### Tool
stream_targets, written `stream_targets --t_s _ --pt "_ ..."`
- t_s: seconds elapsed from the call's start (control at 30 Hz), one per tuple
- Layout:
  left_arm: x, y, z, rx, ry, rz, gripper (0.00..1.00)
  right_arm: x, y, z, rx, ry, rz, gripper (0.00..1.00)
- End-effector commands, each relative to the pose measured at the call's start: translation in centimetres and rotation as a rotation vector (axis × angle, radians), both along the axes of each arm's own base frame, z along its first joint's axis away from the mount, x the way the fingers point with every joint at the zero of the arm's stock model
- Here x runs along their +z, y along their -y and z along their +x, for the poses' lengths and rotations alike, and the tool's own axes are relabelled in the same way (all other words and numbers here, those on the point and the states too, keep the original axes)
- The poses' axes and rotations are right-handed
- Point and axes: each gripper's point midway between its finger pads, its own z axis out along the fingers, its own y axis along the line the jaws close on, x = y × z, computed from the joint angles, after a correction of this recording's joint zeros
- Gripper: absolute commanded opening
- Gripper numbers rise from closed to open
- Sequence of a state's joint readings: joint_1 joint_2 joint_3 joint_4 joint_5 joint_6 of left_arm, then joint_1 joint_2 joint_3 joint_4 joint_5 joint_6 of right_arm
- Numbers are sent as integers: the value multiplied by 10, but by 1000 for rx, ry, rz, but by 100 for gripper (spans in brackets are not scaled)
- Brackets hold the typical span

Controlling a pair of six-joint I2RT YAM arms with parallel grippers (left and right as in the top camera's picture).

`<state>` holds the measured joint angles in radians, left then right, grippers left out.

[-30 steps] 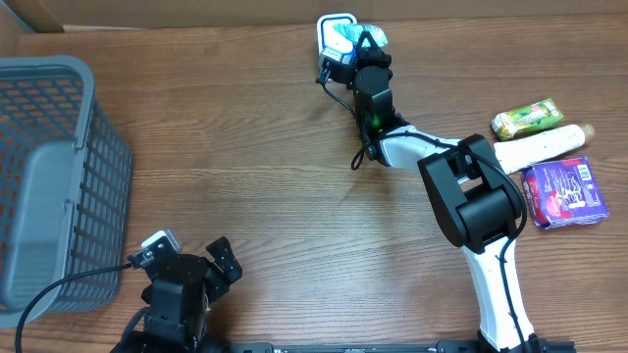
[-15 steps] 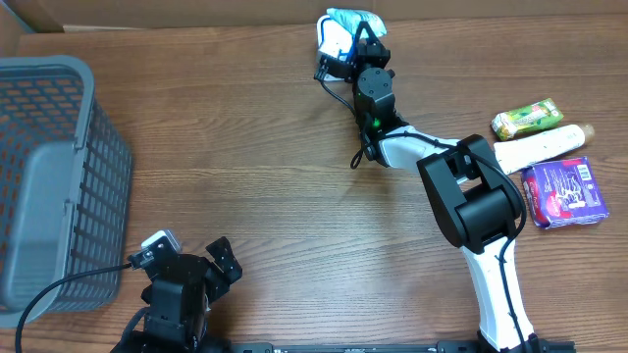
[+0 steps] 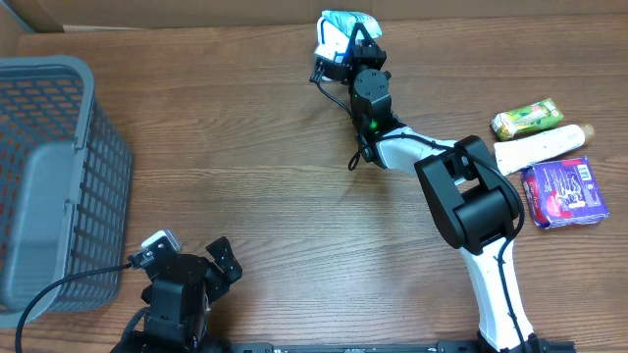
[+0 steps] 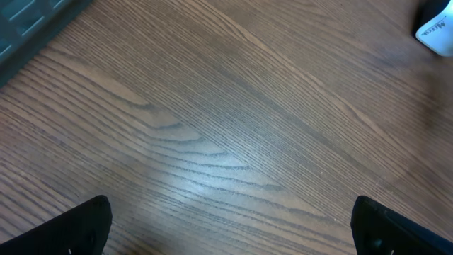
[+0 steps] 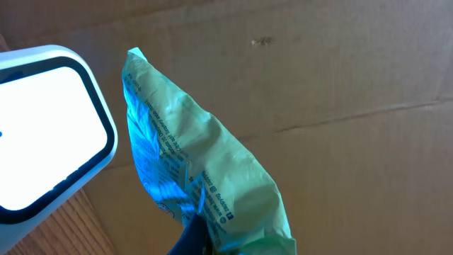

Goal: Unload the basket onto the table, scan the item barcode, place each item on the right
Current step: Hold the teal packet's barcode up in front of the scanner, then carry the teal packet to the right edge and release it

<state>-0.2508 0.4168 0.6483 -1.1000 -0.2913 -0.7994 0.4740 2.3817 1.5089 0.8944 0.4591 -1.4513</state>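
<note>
The item is a pale green crinkled packet [image 5: 212,177] with printed text, lit blue on the side that faces the scanner. My right gripper [image 5: 205,242] is shut on its lower end; one dark fingertip [image 5: 190,239] shows at the frame's bottom. The white scanner [image 5: 49,127] with its bright window stands just left of the packet. From overhead, the packet [image 3: 345,21] hangs over the scanner [image 3: 323,46] at the table's far edge, with the right gripper [image 3: 359,41] under it. My left gripper [image 4: 237,230] rests open above bare wood, also at the near left [image 3: 196,267].
A grey mesh basket [image 3: 49,176] fills the left side. At the right lie a green snack bar [image 3: 527,119], a white tube [image 3: 545,145] and a purple packet [image 3: 562,192]. A cardboard wall [image 5: 340,71] stands behind the scanner.
The right gripper has lifted the green packet a little, so it now covers more of the scanner. The left arm has not moved.
</note>
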Motion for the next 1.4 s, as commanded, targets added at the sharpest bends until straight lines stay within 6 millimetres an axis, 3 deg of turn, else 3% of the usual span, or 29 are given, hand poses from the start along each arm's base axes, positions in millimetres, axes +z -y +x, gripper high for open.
stream_targets --t_s 0.0,0.13,0.3,0.4,0.53,0.6,0.67,0.8,0.93,1.0,1.17,1.37 --pt "-1 -1 0 11 4 -4 100 55 1 -7 -23 83 56 4" --pt "-1 -1 0 11 4 -4 100 88 -1 -20 -16 43 93 4" --pt "-1 -1 0 11 4 -4 99 143 10 -51 11 -66 405 4" --pt "-1 -1 -1 11 4 -4 100 190 25 -82 22 -101 601 4" --pt "-1 -1 -1 11 4 -4 99 254 64 -130 20 -89 1038 4" --pt "-1 -1 0 11 4 -4 99 275 93 -158 3 -102 1340 4" --pt "-1 -1 -1 11 4 -4 100 281 115 -179 -17 -139 1522 4" --pt "-1 -1 -1 11 4 -4 100 268 182 -217 -200 -162 1841 4" --pt "-1 -1 -1 11 4 -4 99 229 250 -241 -485 -112 2009 4" --pt "-1 -1 -1 11 4 -4 100 204 274 -248 -626 -103 2052 4" --pt "-1 -1 -1 11 4 -4 100 135 323 -252 -938 -89 2061 4" --pt "-1 -1 -1 11 4 -4 100 43 358 -251 -1220 -128 2014 4"
